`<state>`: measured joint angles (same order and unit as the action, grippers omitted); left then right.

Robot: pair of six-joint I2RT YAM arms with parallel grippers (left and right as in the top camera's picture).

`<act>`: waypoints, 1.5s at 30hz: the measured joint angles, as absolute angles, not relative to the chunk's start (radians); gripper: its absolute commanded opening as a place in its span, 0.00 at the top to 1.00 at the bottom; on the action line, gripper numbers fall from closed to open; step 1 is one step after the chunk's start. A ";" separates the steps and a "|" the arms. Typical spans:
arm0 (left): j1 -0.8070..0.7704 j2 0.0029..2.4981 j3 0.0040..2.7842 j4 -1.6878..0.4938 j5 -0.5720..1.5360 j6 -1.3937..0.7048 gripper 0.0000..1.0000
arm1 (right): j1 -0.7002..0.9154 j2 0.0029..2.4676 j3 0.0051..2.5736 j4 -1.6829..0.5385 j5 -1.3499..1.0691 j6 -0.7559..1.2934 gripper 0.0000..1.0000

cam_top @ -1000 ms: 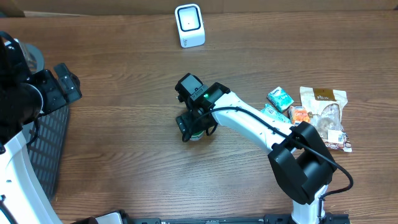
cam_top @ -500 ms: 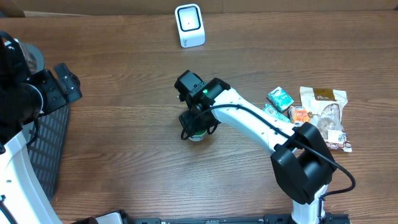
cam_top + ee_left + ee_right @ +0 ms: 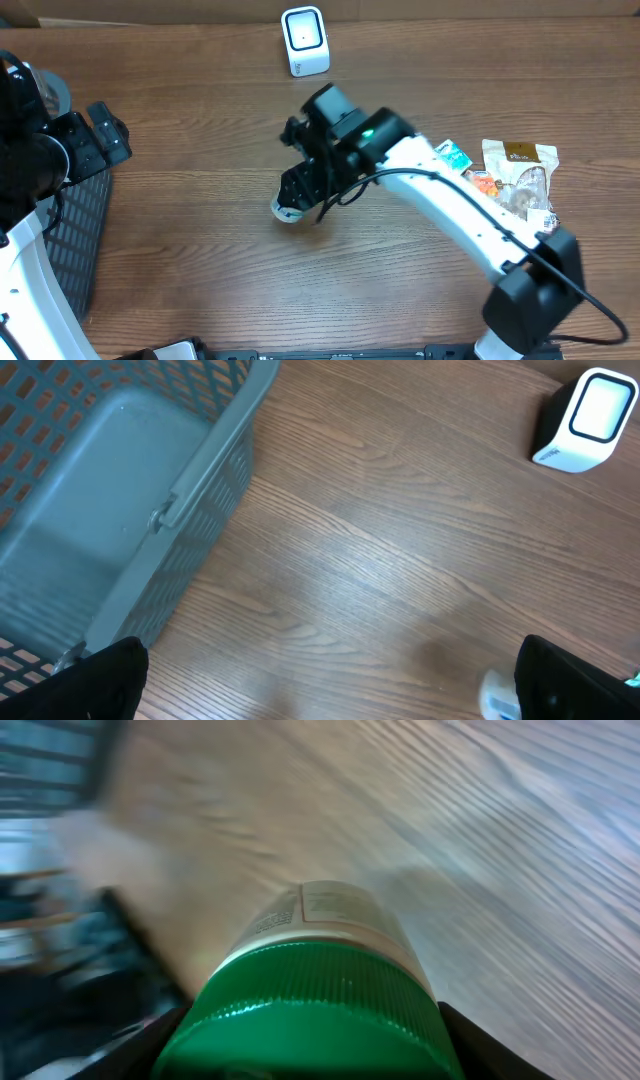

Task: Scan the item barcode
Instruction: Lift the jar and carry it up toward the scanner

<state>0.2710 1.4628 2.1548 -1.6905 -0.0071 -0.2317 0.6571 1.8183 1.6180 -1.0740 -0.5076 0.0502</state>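
right jaws (image 3: 300, 192) pinch the green-capped bottle (image 3: 318, 920) by its cap, apparently clear of the counter (image 3: 200, 260). Long axis runs down-left, base pointing away from the barcode scanner (image 3: 305, 40) at the far edge. left jaws (image 3: 108, 135) spread, well apart; right arm is nearer.

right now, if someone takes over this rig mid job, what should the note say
Grip: the left end effector is open and empty, by the basket. The right end effector is shut on the bottle, gripped at its green cap.
Places: the bottle is tilted and looks clear of the table, near the middle. The scanner stands at the far edge, apart from it. Other packets lie on the right.
Done: bottle picked up.
Left: bring its barcode in front of the scanner. No barcode can be made out in these views.
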 measured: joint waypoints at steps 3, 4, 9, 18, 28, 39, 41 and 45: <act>0.271 1.463 2.155 -1.691 -0.007 -0.232 0.00 | 0.579 1.800 1.618 -1.072 -0.685 0.012 0.41; 0.271 1.463 2.155 -1.691 -0.007 -0.232 0.00 | 0.550 1.799 1.618 -1.071 -0.740 0.003 0.41; 0.271 1.463 2.155 -1.691 -0.007 -0.232 0.00 | 0.377 1.798 1.618 -1.064 -0.982 -0.017 0.40; 0.271 1.463 2.155 -1.691 -0.007 -0.232 0.00 | 0.162 1.798 1.618 -1.063 -1.182 -0.028 0.40; 0.271 1.463 2.155 -1.691 -0.007 -0.232 0.00 | 0.145 1.798 1.618 -1.064 -1.243 -0.041 0.47; 0.271 1.463 2.155 -1.691 -0.007 -0.232 0.00 | 0.269 1.798 1.620 -1.110 -0.869 -0.046 0.48; 0.271 1.463 2.155 -1.691 -0.007 -0.232 0.00 | 0.335 1.798 1.620 -1.097 -0.709 -0.035 0.48; 0.271 1.463 2.155 -1.691 -0.007 -0.232 0.00 | 0.452 1.798 1.620 -0.989 -0.347 0.009 0.48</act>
<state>0.2710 1.4628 2.1548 -1.6905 -0.0071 -0.2317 0.4522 1.7985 1.6203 -0.9894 -0.3466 0.0093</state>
